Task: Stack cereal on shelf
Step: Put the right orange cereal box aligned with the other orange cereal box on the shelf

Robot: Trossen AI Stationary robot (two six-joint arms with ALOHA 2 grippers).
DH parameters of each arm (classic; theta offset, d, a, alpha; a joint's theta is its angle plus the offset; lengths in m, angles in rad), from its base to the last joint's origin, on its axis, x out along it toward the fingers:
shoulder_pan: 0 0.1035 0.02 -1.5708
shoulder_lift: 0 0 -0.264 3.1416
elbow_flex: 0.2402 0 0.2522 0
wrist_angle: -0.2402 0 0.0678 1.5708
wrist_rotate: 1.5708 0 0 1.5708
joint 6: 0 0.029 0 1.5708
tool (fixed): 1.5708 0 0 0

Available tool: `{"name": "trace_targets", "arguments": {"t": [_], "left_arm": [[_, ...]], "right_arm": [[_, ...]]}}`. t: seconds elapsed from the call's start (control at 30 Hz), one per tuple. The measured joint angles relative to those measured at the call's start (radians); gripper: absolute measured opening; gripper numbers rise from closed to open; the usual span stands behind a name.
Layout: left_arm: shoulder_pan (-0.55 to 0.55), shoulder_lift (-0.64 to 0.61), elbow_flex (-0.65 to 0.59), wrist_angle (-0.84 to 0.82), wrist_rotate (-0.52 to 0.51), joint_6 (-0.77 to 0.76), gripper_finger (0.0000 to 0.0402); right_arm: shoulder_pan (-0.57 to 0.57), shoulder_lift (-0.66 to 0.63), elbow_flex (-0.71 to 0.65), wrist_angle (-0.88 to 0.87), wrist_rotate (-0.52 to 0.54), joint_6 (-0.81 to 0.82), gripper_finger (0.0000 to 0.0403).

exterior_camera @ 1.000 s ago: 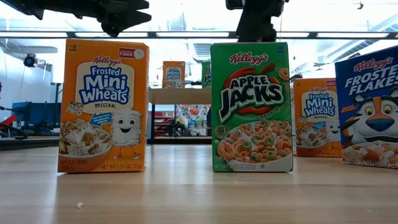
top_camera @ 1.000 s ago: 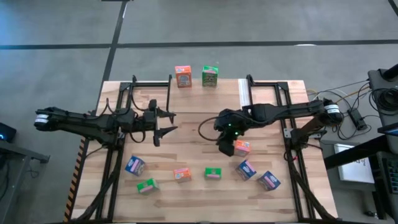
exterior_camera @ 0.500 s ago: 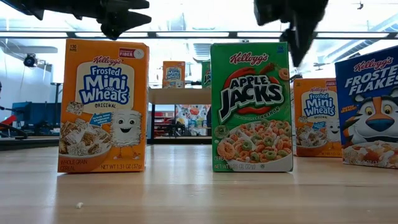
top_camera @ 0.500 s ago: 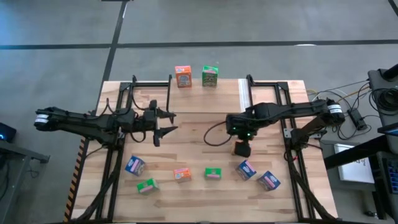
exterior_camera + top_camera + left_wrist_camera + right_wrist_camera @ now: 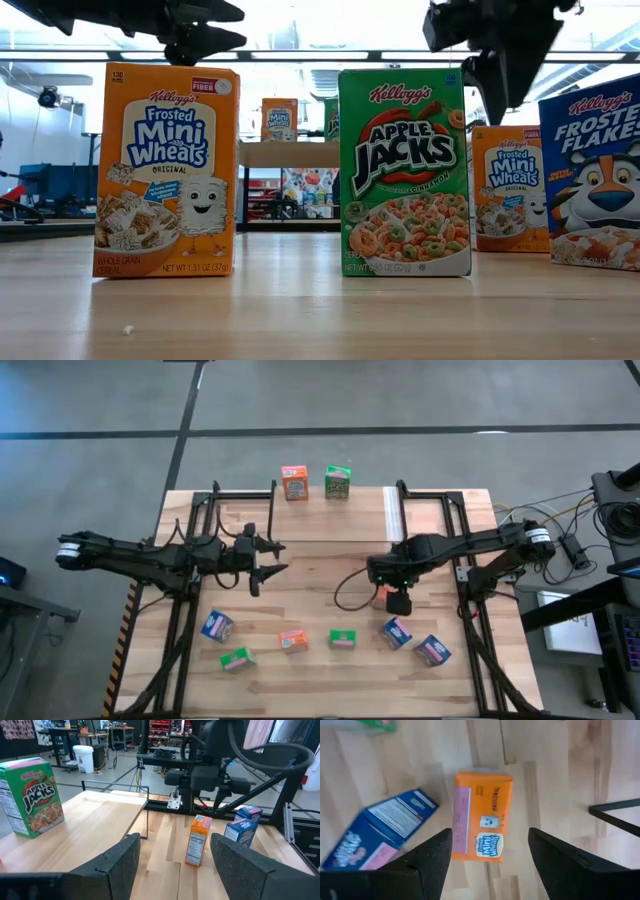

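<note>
Seen from above, the left gripper hangs open and empty over the table's left half, while the right gripper points down over an orange box right of centre. Two boxes — one orange, one green — stand upright at the far edge on the shelf. Six more boxes sit along the near side.

At table height, an orange box and a green box stand upright in front, with a blue box at the right edge.

From the left wrist, an orange box stands upright on the table below the right arm.

From the right wrist, the fingers stand wide apart, holding nothing, directly above that orange box — a blue box lies tilted just beside it.
</note>
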Motion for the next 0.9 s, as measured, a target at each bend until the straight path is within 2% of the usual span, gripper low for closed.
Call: {"name": "trace_targets", "arguments": {"t": [0.23, 0.43, 0.6, 0.73, 0.9], "left_arm": [[0.000, 0.002, 0.000, 0.000, 0.000, 0.003, 0.0227], [0.000, 0.002, 0.000, 0.000, 0.000, 0.004, 0.0227], [0.000, 0.002, 0.000, 0.001, 0.000, 0.007, 0.0227], [0.000, 0.002, 0.000, 0.000, 0.000, 0.008, 0.0227], [0.000, 0.002, 0.000, 0.001, 0.000, 0.008, 0.0227]], "right_arm": [[0.029, 0.000, -0.045, 0.094, 0.034, 0.036, 0.0256], [0.028, 0.000, -0.096, 0.106, 0.079, 0.071, 0.0256], [0.028, 0.000, -0.147, 0.177, 0.078, 0.077, 0.0255], [0.028, 0.000, -0.174, 0.202, 0.075, 0.068, 0.0233], [0.026, 0.000, -0.176, 0.202, 0.073, 0.060, 0.0185]]}}
